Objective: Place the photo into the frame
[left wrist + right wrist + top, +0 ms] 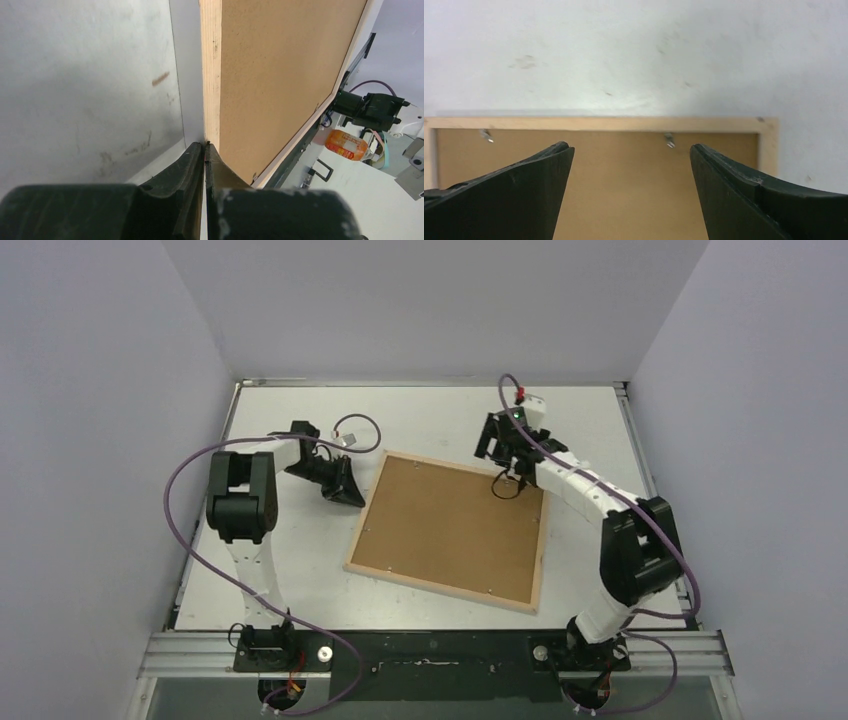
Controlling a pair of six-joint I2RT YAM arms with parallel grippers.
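The white worktop [310, 540] carries one thin light natural-wood rectangular picture frame [440, 589]. It lies flat, back side up and skewed between your two arms. Judgement: that attitude gives you access to the back for loading.

One plain brown fibreboard backing panel [450, 530] sits inside the frame and fills it.

The photo is not visible in any view. I cannot tell whether it lies beneath the panel or is elsewhere, so you cannot confirm the task as done from here.

Your left gripper [205, 147] is low at the frame's left edge, about midway along it. Its jaws are pressed together, with the tips right against the wooden slat. I cannot tell whether anything thin is pinched between them. Judgement: it is placed to brace or pry that edge.

Your right gripper [631, 152] hovers over the far-right corner, jaws spread wide and holding nothing.

Two small metal tabs [669, 140] show along the far slat in the right wrist view, bearing on the panel.
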